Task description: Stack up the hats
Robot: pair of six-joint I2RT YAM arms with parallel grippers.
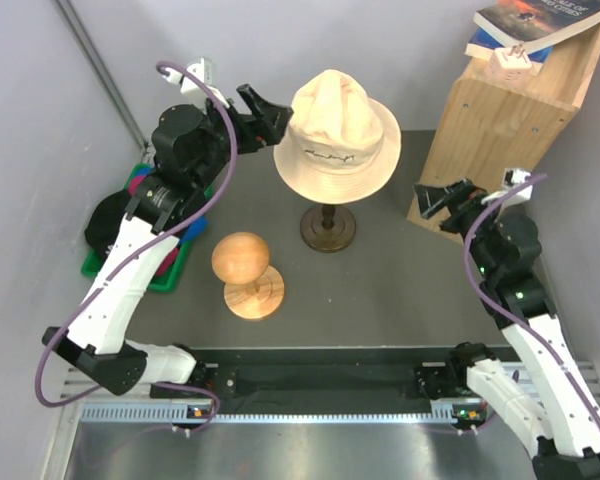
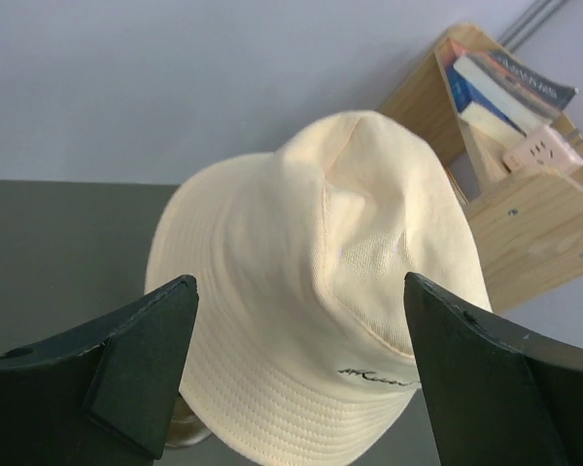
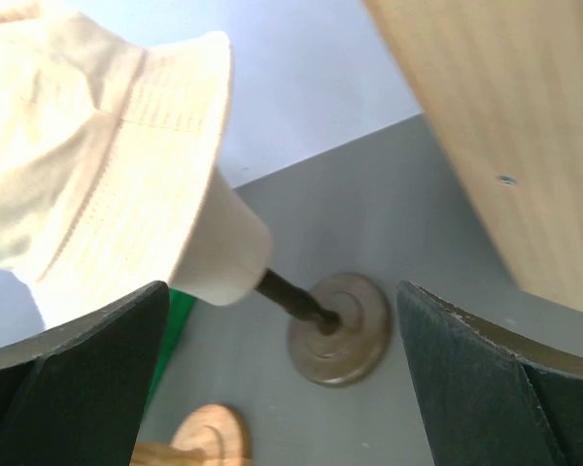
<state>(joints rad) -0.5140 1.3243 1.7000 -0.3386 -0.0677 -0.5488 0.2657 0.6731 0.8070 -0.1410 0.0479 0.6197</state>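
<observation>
Bucket hat [image 1: 335, 125], stand [image 1: 328, 228] and wooden head form [image 1: 242, 258] fill the middle; table [image 1: 400, 290] toward the crate [image 1: 500, 130] lies open.

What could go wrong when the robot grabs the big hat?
The hat sits on a thin stand. A sideways tug from the open left gripper beside its brim might tip the stand, maybe onto the wooden head nearby. The open right gripper hangs close to the wooden box, so a wide swing might bump it and shake the books on top.
</observation>
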